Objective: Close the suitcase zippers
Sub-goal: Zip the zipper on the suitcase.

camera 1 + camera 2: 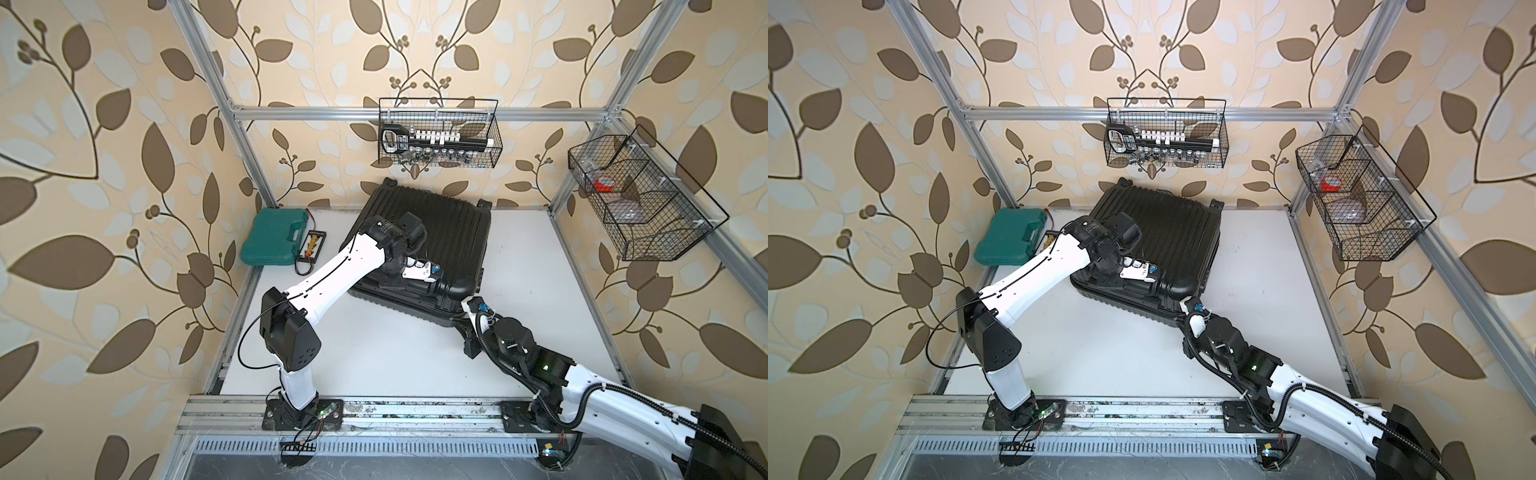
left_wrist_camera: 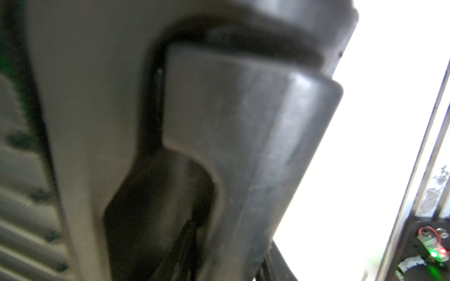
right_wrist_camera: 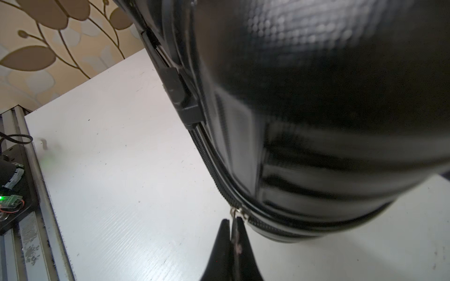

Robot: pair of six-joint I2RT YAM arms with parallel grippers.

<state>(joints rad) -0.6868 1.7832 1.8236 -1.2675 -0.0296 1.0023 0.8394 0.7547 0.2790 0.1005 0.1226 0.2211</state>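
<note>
The black ribbed suitcase lies flat on the white table, lid down. My left gripper reaches over its top to the near side and is shut on the suitcase's black handle, which fills the left wrist view. My right gripper sits at the case's near right corner. It is shut on the small silvery pull tab of the zippers, whose track runs round the seam. The zipper slider rests right at that corner.
A teal tool case and a small wired board lie at the table's back left. One wire basket hangs on the back frame above the suitcase, another wire basket on the right frame. A metal rail borders the front.
</note>
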